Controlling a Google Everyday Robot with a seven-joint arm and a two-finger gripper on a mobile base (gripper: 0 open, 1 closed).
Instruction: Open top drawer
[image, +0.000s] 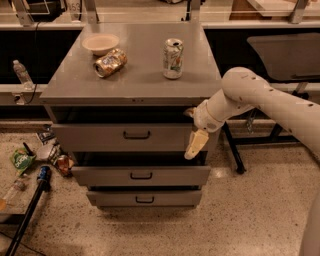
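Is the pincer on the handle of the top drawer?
No, the pincer hangs at the right end of the top drawer front, well apart from its dark bar handle in the middle.

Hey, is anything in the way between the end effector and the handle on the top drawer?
Nothing visible. The end effector hangs at the right end of the top drawer front, and the bare grey front between it and the handle holds nothing.
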